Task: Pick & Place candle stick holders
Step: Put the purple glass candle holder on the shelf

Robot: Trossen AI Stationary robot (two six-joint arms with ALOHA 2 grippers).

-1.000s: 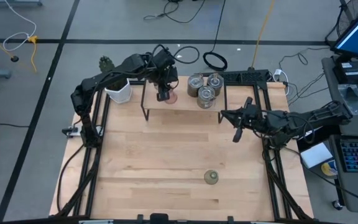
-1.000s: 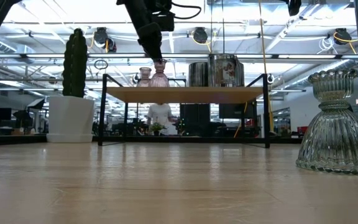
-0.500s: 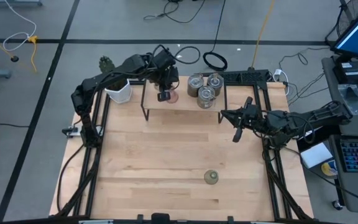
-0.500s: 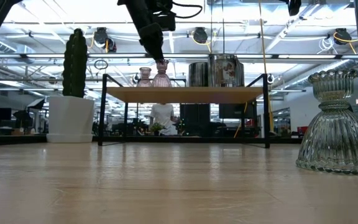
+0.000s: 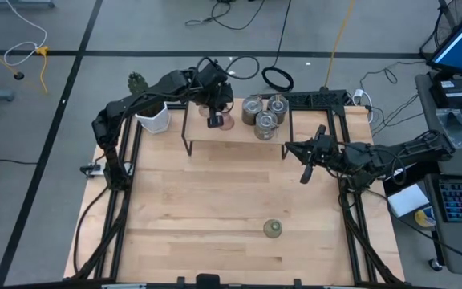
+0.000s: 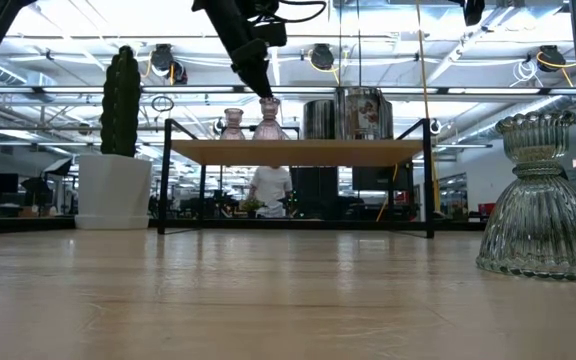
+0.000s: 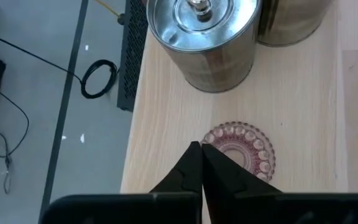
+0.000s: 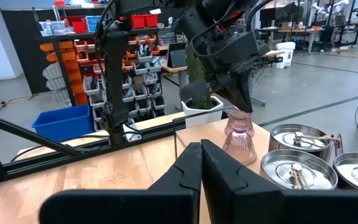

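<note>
High view: the left gripper (image 5: 213,120) sits over the raised shelf (image 5: 235,143) beside a pinkish glass holder (image 5: 224,122); its fingers, apart a second ago, have come together empty, so that holder looks placed; the right gripper (image 5: 304,173) waits shut over the surface (image 5: 215,209); three silvery metal cylinders (image 5: 264,114) cluster on the shelf; the olive-green holder (image 5: 273,229) stands alone near the front, still to be fetched.

Low view: two ribbed pink vase shapes (image 6: 251,124) stand upright on the shelf; the green one (image 6: 540,200) looms, fluted and glassy.

Left wrist view: closed fingers (image 7: 199,171) above a scalloped pink rim (image 7: 238,146); brushed metal cylinders behind.
</note>
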